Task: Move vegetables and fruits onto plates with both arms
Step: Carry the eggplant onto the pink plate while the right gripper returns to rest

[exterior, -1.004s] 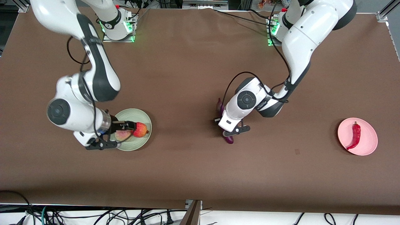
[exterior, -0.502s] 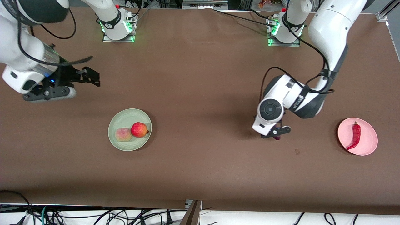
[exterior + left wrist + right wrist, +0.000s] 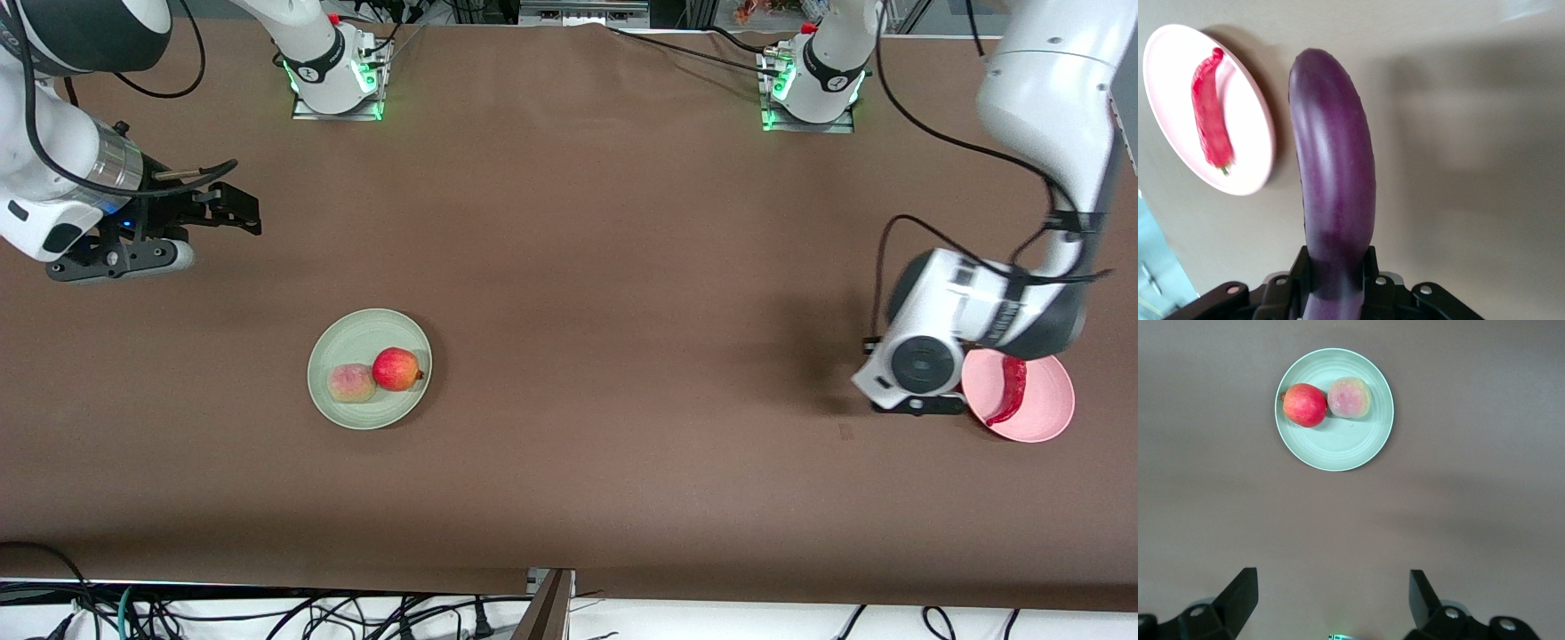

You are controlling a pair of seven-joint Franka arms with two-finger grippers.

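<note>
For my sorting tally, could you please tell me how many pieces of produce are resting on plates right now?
3: the red fruit and paler fruit on the green plate, the chili on the pink plate. The eggplant is held in the left gripper.

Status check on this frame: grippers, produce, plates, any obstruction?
Left gripper shut on eggplant, in the air beside pink plate, chili on it. Right gripper open, waiting. Both fruits on green plate. Nothing in the way.

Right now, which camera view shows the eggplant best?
The left wrist view: the purple eggplant fills the middle of it, clamped in the left gripper and hanging beside the pink plate that holds the red chili pepper. In the front view the left arm's wrist hides it. The right wrist view does not show it.
</note>
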